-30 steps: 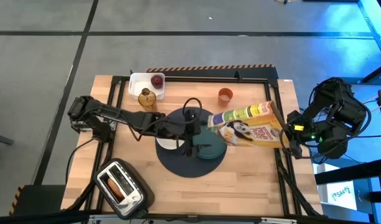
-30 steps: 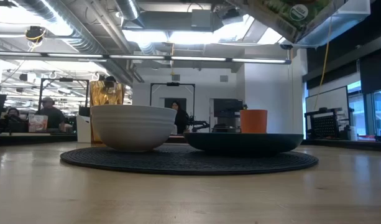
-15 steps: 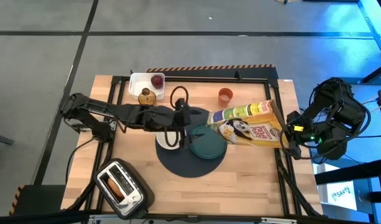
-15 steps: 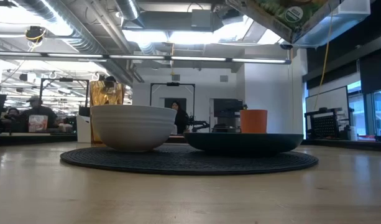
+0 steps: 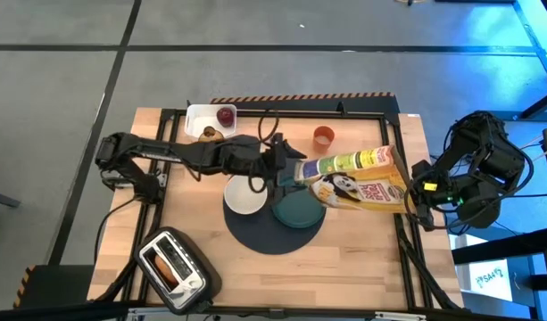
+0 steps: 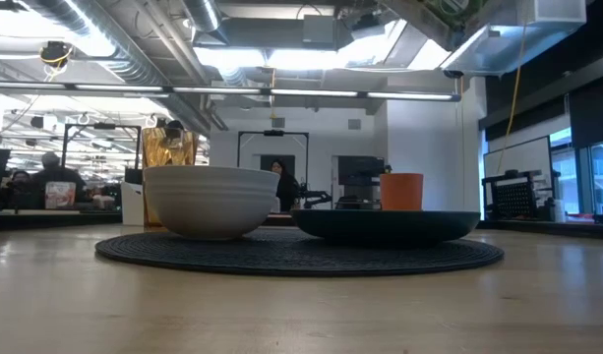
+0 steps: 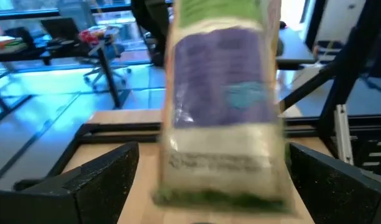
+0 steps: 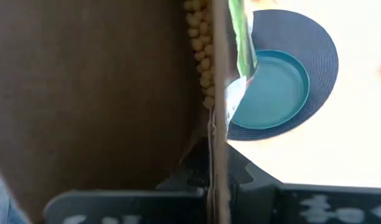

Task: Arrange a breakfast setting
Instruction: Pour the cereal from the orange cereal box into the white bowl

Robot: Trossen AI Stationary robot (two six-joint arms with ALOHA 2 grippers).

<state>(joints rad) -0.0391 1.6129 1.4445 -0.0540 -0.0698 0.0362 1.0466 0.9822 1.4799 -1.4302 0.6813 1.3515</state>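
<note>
1. Wooden counter (image 5: 362,234) fills my overhead view, and grey floor surrounds it.
2. Far left, near the front edge, I see the silver toaster (image 5: 170,266).
3. At the back left a white tray (image 5: 200,117) holds the red fruit (image 5: 225,115) and the bagel (image 5: 207,134).
4. My left end effector (image 5: 289,169) reaches across the middle with its fingers spread wide, just at the closed end of the cereal bag (image 5: 358,177).
5. Below it the white bowl (image 5: 244,196) sits on the round dark-grey mat (image 5: 264,237), with the teal plate (image 5: 299,213) beside it on the same mat.
6. Behind them the small orange cup (image 5: 323,136) stands alone.
7. On the right, my right end effector (image 5: 410,193) is clamped on the bag's far end, holding it tilted; yellow cereal (image 8: 202,50) shows inside.
</note>
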